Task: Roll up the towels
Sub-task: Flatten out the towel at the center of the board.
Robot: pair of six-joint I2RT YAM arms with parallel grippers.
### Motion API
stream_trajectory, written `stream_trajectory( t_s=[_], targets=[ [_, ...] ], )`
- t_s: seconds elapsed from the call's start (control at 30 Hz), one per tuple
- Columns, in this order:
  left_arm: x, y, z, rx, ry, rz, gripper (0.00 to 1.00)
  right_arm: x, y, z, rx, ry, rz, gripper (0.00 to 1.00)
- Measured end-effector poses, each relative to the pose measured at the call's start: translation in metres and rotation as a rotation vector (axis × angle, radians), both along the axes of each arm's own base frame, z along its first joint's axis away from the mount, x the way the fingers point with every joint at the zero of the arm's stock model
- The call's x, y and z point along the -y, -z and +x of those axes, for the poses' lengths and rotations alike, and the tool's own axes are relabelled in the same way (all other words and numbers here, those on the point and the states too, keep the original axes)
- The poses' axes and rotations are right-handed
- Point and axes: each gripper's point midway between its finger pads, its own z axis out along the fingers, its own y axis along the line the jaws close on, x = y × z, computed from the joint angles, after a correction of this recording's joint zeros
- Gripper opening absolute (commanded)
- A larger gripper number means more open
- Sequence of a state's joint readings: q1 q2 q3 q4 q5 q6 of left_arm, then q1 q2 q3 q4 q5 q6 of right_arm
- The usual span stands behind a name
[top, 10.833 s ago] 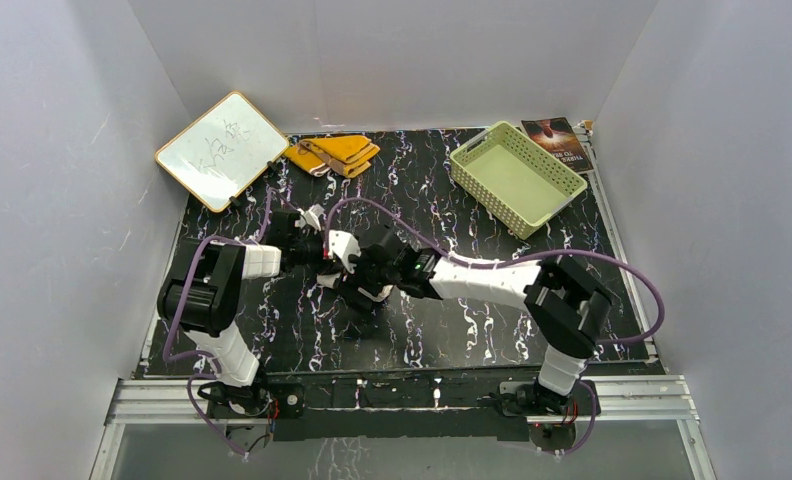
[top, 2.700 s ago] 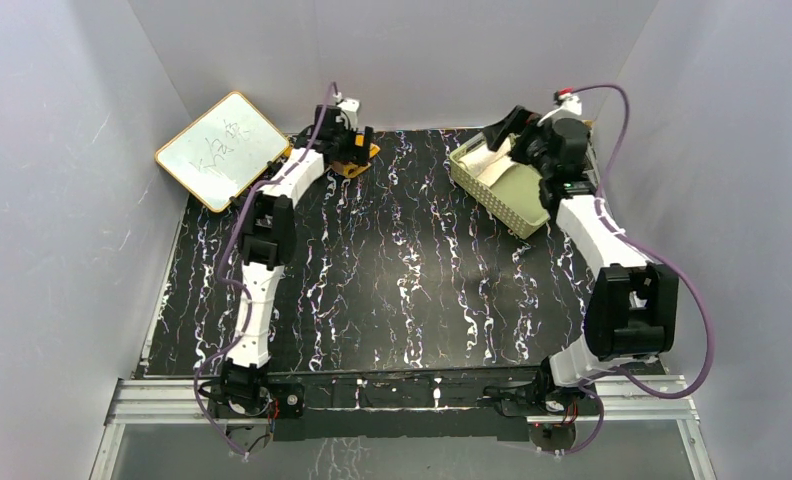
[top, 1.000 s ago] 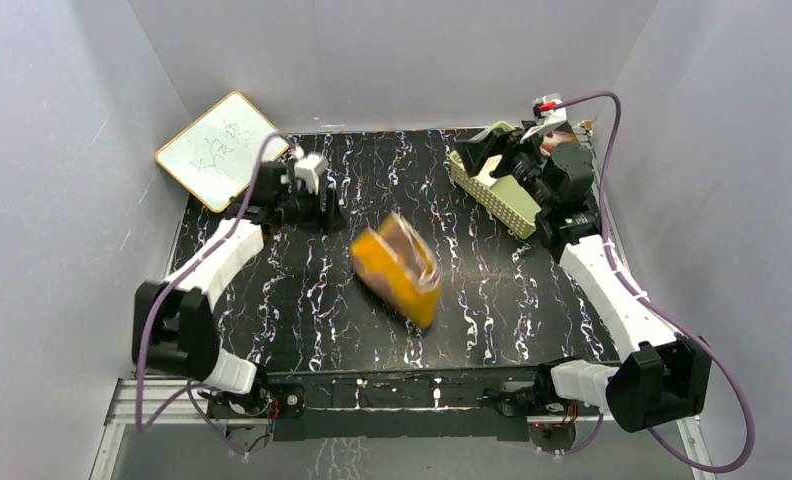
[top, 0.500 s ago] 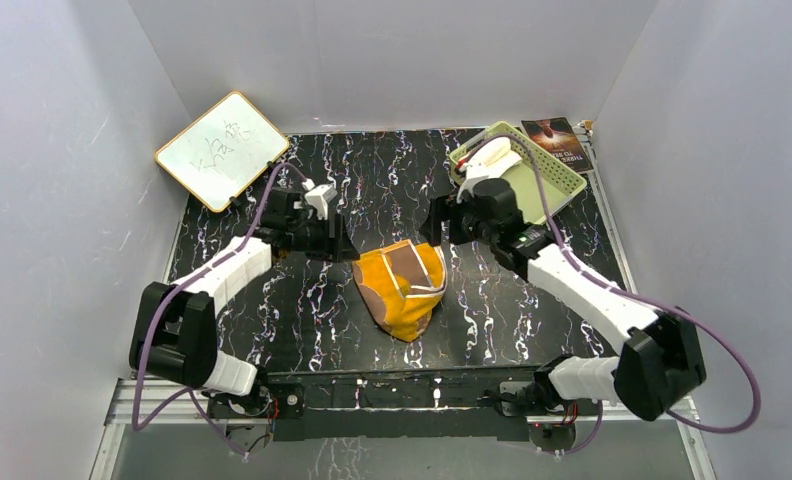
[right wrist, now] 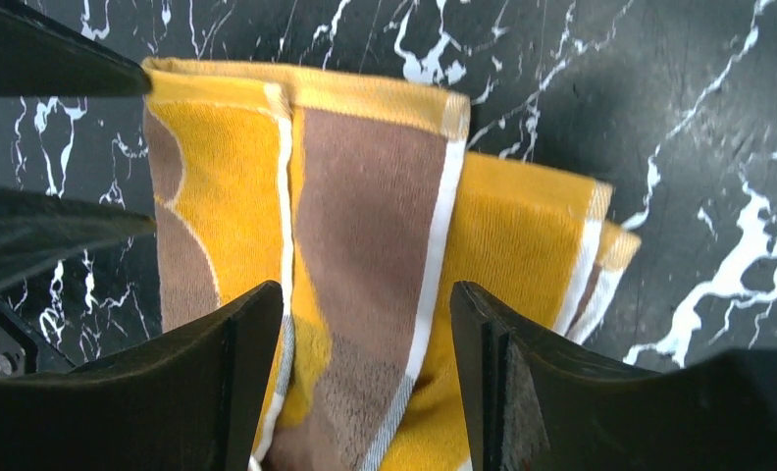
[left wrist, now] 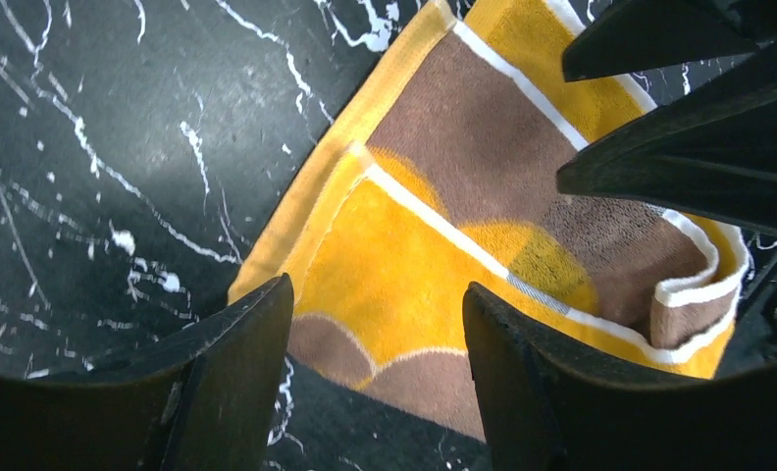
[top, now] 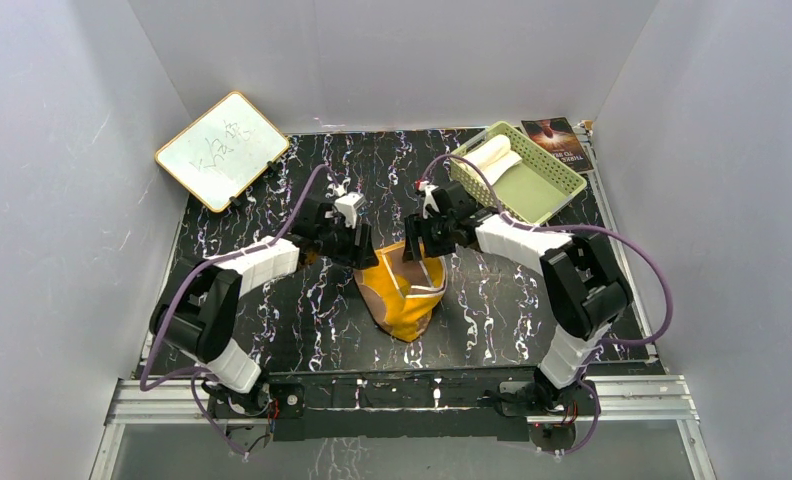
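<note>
Here, both claws are poised over the second towel, with the first already rolled.

Top view: the mustard-yellow terry towel (top: 402, 290), patched brown and striped white, lies loosely folded in the middle of the black marbled table mat (top: 272, 310). The cream-white rolled towel (top: 494, 153) rests in the pale green slotted plastic basket (top: 537, 195). Half a second before, my right gripper (top: 414, 246) was nearer the basket. It and my left gripper (top: 362, 254) have since closed in on the yellow towel's far edge.
Left wrist view: the fingers (left wrist: 237, 373) stand part open above a folded corner, holding nothing.
Right wrist view: the fingers (right wrist: 522, 392) are likewise apart, astride the brown band and empty.
I judge the cloth light, limp and easy to grip; I would pinch its two far corners through all the layers.
</note>
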State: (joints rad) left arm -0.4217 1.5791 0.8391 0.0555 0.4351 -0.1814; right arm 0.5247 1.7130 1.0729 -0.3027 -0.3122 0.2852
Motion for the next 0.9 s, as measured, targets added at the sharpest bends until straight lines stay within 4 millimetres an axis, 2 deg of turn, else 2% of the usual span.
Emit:
stream_trajectory(
  t_s=[0.17, 0.3, 0.4, 0.47, 0.53, 0.57, 0.67, 0.73, 0.83, 0.9],
  targets=[
    [0.007, 0.008, 0.011, 0.062, 0.038, 0.019, 0.61, -0.01, 0.008, 0.014, -0.002, -0.02, -0.005, 0.61],
    [0.007, 0.016, 0.02, 0.085, 0.045, 0.05, 0.61, -0.01, 0.018, 0.017, -0.006, -0.024, -0.027, 0.61],
    [0.006, 0.015, 0.028, 0.114, 0.045, 0.071, 0.59, -0.007, 0.027, 0.017, -0.012, -0.029, -0.049, 0.61],
    [0.007, 0.011, 0.033, 0.137, 0.046, 0.081, 0.53, -0.008, 0.028, 0.018, -0.011, -0.033, -0.053, 0.55],
    [0.008, 0.007, 0.038, 0.154, 0.049, 0.085, 0.47, -0.008, 0.028, 0.019, -0.005, -0.034, -0.056, 0.44],
    [0.009, 0.004, 0.039, 0.163, 0.055, 0.085, 0.46, -0.007, 0.029, 0.019, -0.003, -0.035, -0.059, 0.41],
    [0.011, 0.004, 0.037, 0.162, 0.074, 0.079, 0.46, -0.007, 0.03, 0.019, -0.002, -0.037, -0.063, 0.4],
    [0.016, 0.01, 0.032, 0.132, 0.105, 0.058, 0.51, -0.007, 0.03, 0.019, 0.001, -0.04, -0.065, 0.4],
    [0.023, 0.03, 0.017, 0.04, 0.153, 0.029, 0.61, -0.007, 0.03, 0.019, 0.004, -0.046, -0.067, 0.4],
    [0.027, 0.03, 0.014, 0.028, 0.17, -0.001, 0.62, -0.006, 0.03, 0.019, 0.005, -0.048, -0.069, 0.39]
  ],
)
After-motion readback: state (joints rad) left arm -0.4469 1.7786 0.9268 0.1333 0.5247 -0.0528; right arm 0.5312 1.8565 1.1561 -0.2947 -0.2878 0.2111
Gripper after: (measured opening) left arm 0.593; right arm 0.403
